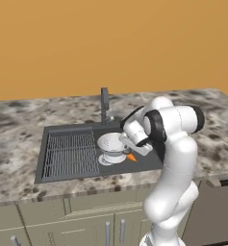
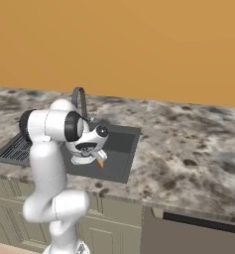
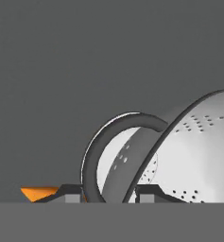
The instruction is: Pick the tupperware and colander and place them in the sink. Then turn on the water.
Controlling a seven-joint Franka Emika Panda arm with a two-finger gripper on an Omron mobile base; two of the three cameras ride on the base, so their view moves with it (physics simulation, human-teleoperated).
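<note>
A: Count, left to right in the left base view?
B: One ribbed drainboard (image 1: 71,154), one faucet (image 1: 105,104), one colander (image 1: 111,146), one orange item (image 1: 131,157), all within one sink (image 1: 149,161). No identification possible for the orange item.
A: Colander position relative to gripper?
B: Inside the basin, just right of the drainboard, directly at the gripper (image 3: 106,194). Rim passing between the two fingertips (image 3: 72,194) in the hand view, bowl wall bulging to the right.
A: Gripper state?
B: Partly closed, clamped on the colander rim.
</note>
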